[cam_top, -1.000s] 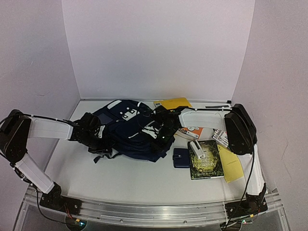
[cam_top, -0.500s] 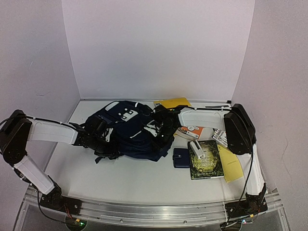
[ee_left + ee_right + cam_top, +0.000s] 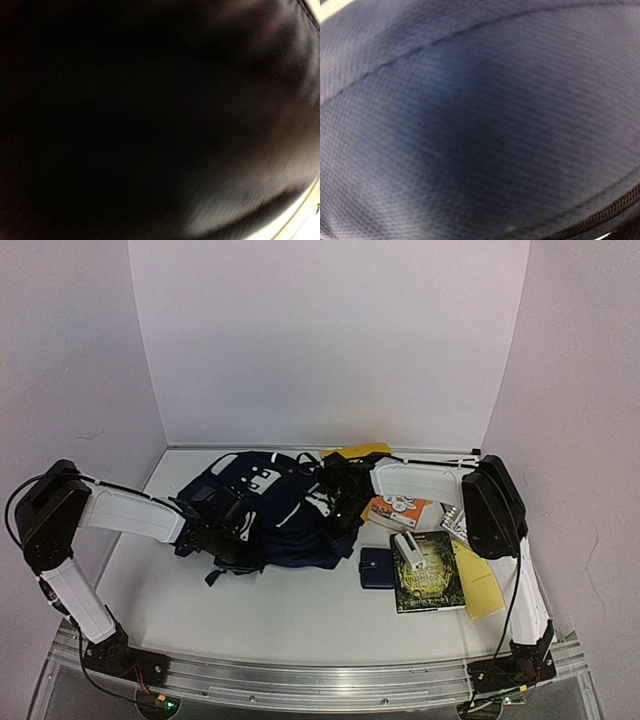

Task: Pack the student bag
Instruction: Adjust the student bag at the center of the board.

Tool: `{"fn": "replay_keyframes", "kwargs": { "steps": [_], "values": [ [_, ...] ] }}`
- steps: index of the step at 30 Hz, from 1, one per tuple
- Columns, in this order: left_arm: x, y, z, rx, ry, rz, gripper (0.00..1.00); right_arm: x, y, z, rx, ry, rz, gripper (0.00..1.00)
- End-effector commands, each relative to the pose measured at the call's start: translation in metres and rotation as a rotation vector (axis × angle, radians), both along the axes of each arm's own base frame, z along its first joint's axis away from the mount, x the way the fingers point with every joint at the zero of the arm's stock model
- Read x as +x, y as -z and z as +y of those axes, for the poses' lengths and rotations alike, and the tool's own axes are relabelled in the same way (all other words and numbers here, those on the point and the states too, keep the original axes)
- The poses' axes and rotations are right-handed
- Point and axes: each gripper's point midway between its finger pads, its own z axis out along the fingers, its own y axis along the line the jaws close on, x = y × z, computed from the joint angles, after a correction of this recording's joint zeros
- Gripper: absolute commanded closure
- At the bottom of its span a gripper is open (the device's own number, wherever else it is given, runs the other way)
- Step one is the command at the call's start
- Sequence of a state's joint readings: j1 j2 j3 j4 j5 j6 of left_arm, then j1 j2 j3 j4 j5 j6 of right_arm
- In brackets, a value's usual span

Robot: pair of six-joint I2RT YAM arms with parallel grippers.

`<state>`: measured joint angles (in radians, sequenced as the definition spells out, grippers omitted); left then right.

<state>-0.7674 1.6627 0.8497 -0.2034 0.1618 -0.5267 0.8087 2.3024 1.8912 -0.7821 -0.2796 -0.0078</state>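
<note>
The student bag [image 3: 290, 540], navy with a white dotted patch, lies bunched up in the middle of the table. My left gripper [image 3: 236, 531] is pressed into the bag's left side, its fingers hidden among the folds and straps. The left wrist view holds only dark fabric [image 3: 250, 195] right against the lens. My right gripper [image 3: 337, 508] is at the bag's right side, its fingers hidden too. Navy woven fabric [image 3: 480, 120] with a zip [image 3: 600, 212] along its lower edge fills the right wrist view. I cannot see whether either gripper holds any cloth.
Right of the bag lie a small navy wallet [image 3: 377, 567], a dark book [image 3: 430, 575] with a white object [image 3: 406, 543] on it, yellow paper [image 3: 482, 585] and an orange-and-white pack [image 3: 400, 510]. A yellow envelope [image 3: 362, 451] lies behind. White walls enclose three sides.
My left gripper has moved right, deeper into the bag's side. The bag has stayed in much the same place. The right gripper has stayed at the bag's right side.
</note>
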Motion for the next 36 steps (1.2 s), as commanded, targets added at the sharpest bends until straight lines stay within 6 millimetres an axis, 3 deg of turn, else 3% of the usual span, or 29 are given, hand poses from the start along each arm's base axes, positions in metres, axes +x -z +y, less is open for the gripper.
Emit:
{"fn": "replay_keyframes", "kwargs": {
  "steps": [1, 8, 13, 17, 21, 24, 27, 29, 33, 36],
  "values": [
    [-0.007, -0.070, -0.108, -0.342, 0.218, -0.105, 0.89, 0.022, -0.020, 0.061, 0.229, 0.048, -0.064, 1.00],
    [0.006, -0.096, -0.121, -0.368, 0.209, -0.199, 0.77, 0.028, -0.023, 0.062, 0.240, 0.058, -0.068, 1.00],
    [0.002, -0.107, -0.094, -0.267, 0.185, -0.223, 0.62, 0.055, -0.054, 0.045, 0.275, 0.070, -0.124, 0.98],
    [-0.002, -0.131, -0.072, -0.245, 0.145, -0.262, 0.53, 0.058, -0.074, 0.029, 0.267, 0.053, -0.172, 0.81],
    [0.016, -0.140, -0.023, -0.174, -0.004, -0.260, 0.47, 0.048, -0.082, 0.020, 0.267, 0.039, -0.161, 0.72],
    [0.031, -0.142, 0.026, -0.127, -0.147, -0.260, 0.35, 0.036, -0.075, 0.016, 0.255, -0.007, -0.137, 0.63],
    [0.050, -0.135, 0.089, 0.003, -0.327, -0.265, 0.23, 0.032, -0.064, 0.009, 0.222, -0.011, -0.126, 0.61],
    [0.062, -0.131, 0.119, 0.061, -0.395, -0.264, 0.19, 0.031, -0.056, 0.005, 0.202, -0.005, -0.120, 0.59],
    [0.091, -0.120, 0.144, 0.131, -0.432, -0.270, 0.17, 0.025, -0.047, 0.002, 0.194, 0.004, -0.088, 0.45],
    [0.120, -0.111, 0.145, 0.171, -0.426, -0.268, 0.17, 0.024, -0.039, 0.000, 0.179, 0.016, -0.077, 0.42]
  ]
}}
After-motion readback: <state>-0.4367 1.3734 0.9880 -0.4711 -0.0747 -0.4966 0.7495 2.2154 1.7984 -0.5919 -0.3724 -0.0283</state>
